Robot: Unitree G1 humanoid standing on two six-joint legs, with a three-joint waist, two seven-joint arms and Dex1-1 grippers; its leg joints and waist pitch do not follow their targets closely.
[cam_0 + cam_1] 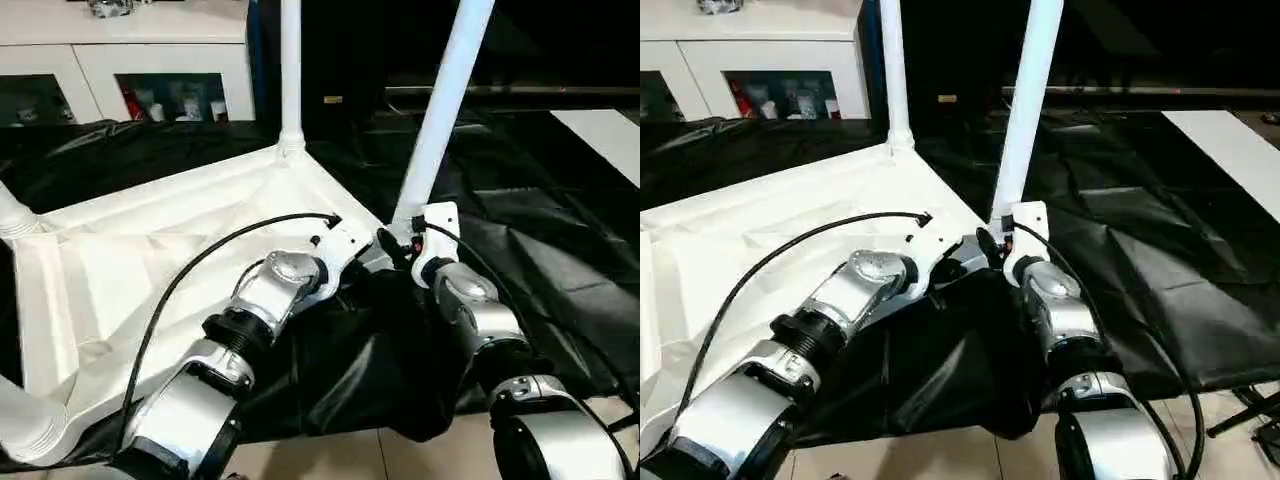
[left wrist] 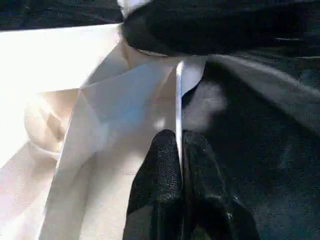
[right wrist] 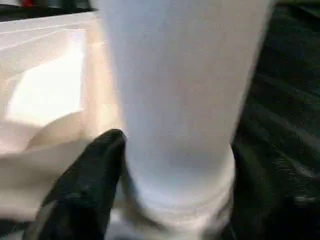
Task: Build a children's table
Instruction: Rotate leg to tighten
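- The white tabletop (image 1: 150,270) lies ribbed side up on my black-draped counter (image 1: 560,260).
- My left claw (image 2: 179,165) pinches its thin edge.
- My right claw (image 3: 170,200) grips the tilted white leg (image 1: 440,110) at a corner socket.
- Another leg (image 1: 290,70) stands upright.

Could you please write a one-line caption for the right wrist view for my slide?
Right gripper clasps the flared base of a white table leg at the upturned tabletop's corner.
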